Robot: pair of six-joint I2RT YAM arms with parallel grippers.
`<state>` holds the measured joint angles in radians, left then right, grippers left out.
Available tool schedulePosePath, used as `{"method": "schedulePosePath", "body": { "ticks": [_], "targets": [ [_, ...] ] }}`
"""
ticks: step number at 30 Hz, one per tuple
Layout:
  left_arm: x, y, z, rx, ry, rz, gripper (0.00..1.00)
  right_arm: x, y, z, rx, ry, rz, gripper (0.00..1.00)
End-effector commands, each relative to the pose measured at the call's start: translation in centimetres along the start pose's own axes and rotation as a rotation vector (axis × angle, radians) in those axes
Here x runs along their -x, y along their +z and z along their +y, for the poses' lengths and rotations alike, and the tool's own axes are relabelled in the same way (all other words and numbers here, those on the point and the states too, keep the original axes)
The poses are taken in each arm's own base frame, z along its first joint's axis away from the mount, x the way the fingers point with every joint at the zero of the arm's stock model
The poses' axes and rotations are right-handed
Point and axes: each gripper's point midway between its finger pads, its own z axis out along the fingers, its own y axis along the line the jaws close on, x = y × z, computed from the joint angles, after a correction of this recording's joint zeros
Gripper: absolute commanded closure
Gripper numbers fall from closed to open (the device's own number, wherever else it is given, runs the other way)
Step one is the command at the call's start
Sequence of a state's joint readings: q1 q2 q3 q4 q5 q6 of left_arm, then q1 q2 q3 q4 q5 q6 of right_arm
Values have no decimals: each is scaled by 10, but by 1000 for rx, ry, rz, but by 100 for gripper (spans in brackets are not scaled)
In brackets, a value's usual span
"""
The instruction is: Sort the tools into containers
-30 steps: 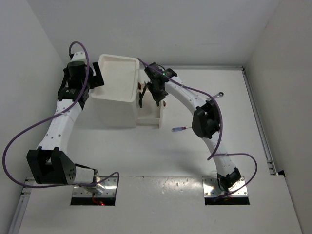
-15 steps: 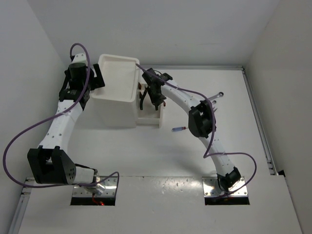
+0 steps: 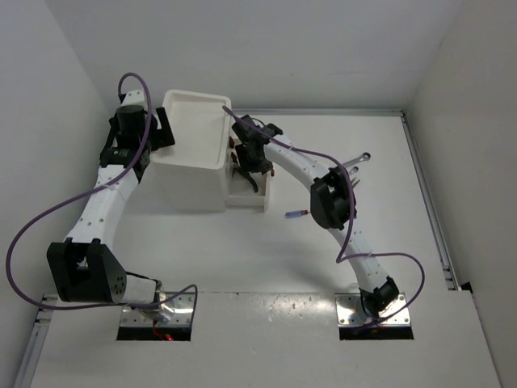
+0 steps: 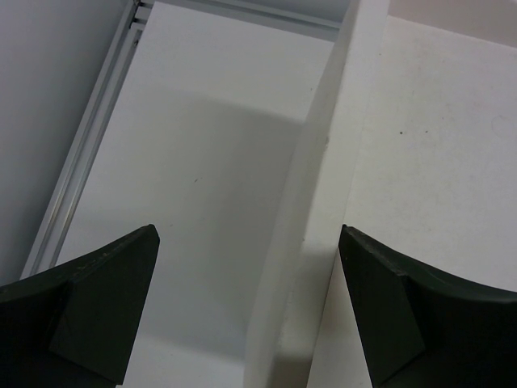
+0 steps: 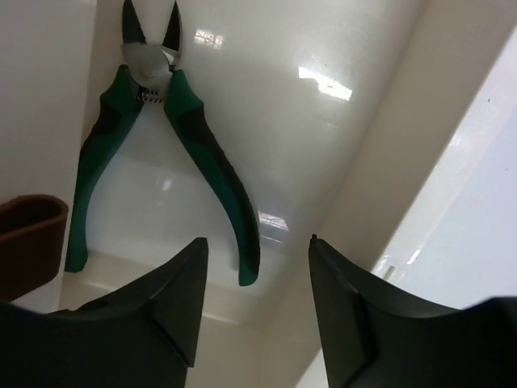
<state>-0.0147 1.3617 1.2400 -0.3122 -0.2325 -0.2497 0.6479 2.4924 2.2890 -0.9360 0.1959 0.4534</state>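
— Status?
— Drop-off looks done: green-handled pliers (image 5: 208,162) lie flat in the open drawer (image 5: 323,121), with the right gripper (image 5: 257,267) above them, jaws spread and empty. Left gripper (image 4: 248,234), likewise spread, straddles the cabinet (image 3: 190,190) rim.
— Next?
— Likely lift clear, then reach for the screwdriver (image 3: 297,214) on the table (image 3: 242,259).

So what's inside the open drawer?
Just green-handled pliers, lying flat on the drawer floor. The right tool covers the far corners, so anything there can't be seen.
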Motion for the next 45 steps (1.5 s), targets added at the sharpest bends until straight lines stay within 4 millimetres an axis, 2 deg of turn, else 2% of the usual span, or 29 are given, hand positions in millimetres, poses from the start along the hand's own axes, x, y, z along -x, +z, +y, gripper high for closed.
{"method": "schedulePosePath", "body": {
  "ticks": [1,2,3,5,6,8,9,10,11,13,14,17,18,20,21,22,23,24,27,28,29,34,37,40,43,45],
  "targets": [
    [9,1,-10,-29,-23,-35,0,32,-49,3,55,32,-110,46],
    [9,1,-12,-39,-23,-33,0,48,-68,-1,77,51,-164,46],
    [13,0,-14,-54,-25,-40,0,50,-78,2,104,52,-175,46],
    [17,-2,-16,-65,-26,-47,0,67,-99,-11,142,88,-233,46],
    [19,0,-17,-66,-27,-50,0,73,-122,-13,190,97,-265,46],
    [22,2,-20,-75,-18,-52,0,77,-137,-31,206,112,-285,46],
    [25,0,-24,-84,-15,-54,0,81,-146,-33,241,108,-303,46],
    [25,0,-23,-84,-5,-54,0,87,-166,-40,252,108,-347,46],
    [27,2,-24,-84,-5,-56,4,85,-166,-54,246,113,-342,46],
    [24,1,-27,-103,7,-44,9,79,-168,-67,265,71,-328,46],
    [24,1,-29,-112,7,-42,13,66,-153,-87,250,88,-275,46],
    [22,0,-29,-120,18,-33,32,29,-124,-107,321,125,-140,46],
    [22,0,-29,-120,18,-33,41,16,-106,-120,364,144,-87,46],
    [23,-1,-31,-129,19,-31,52,-6,-87,-124,448,150,-4,43],
    [23,-1,-31,-129,19,-31,61,-14,-78,-123,462,137,32,43],
    [21,-1,-30,-127,30,-21,67,-25,-61,-127,458,149,78,44],
    [21,-1,-30,-127,30,-21,73,-29,-53,-127,458,153,97,45],
    [18,-2,-30,-126,32,-11,84,-35,-48,-127,458,158,118,45],
    [15,1,-31,-122,46,-4,97,-42,-30,-123,444,155,104,47],
    [19,0,-32,-123,45,-12,99,-45,-23,-117,436,153,101,47],
    [19,0,-32,-123,45,-13,100,-44,-24,-111,439,155,96,47],
    [14,2,-31,-121,57,5,100,-49,-9,-85,475,185,115,48],
    [4,4,-32,-131,70,25,100,-33,1,-83,479,224,70,48],
    [3,3,-36,-159,81,29,100,-9,11,-84,477,230,-3,48],
    [-2,3,-42,-196,98,42,100,7,11,-72,531,215,-49,48],
    [-6,4,-47,-232,120,53,100,6,12,-59,590,188,-57,48]
  ]
}}
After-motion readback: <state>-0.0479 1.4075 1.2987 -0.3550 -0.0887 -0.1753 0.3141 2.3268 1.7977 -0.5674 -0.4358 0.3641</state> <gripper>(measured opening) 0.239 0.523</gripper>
